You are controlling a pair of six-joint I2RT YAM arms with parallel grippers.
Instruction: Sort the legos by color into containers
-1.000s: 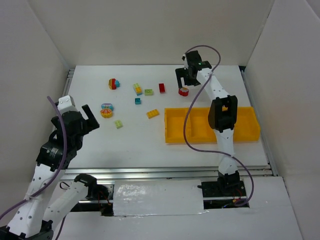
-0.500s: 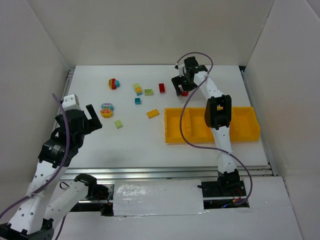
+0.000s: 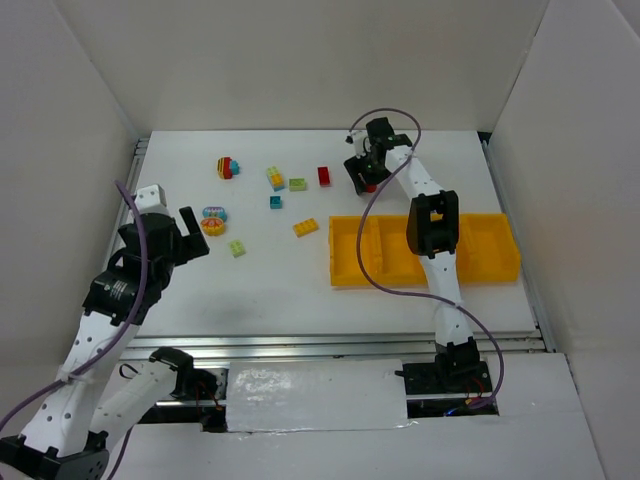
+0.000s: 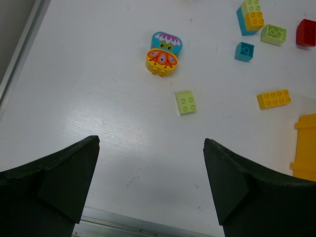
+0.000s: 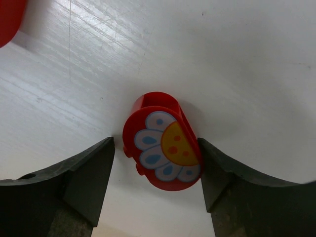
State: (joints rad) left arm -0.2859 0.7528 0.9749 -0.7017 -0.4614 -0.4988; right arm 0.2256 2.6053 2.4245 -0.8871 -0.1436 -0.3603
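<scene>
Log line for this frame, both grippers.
right gripper: open, astride red flower brick, not clamped | brick: on table, beyond yellow tray | left gripper: open, empty, above table

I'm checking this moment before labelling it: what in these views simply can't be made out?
- Top view: the right arm crosses the tray, hiding parts of its middle compartments.
- Top view: the right gripper covers most of the flower brick.
- Right wrist view: a red piece is cut off at the top-left corner.
- Left wrist view: only the tray's corner shows, cut by the right edge.
</scene>
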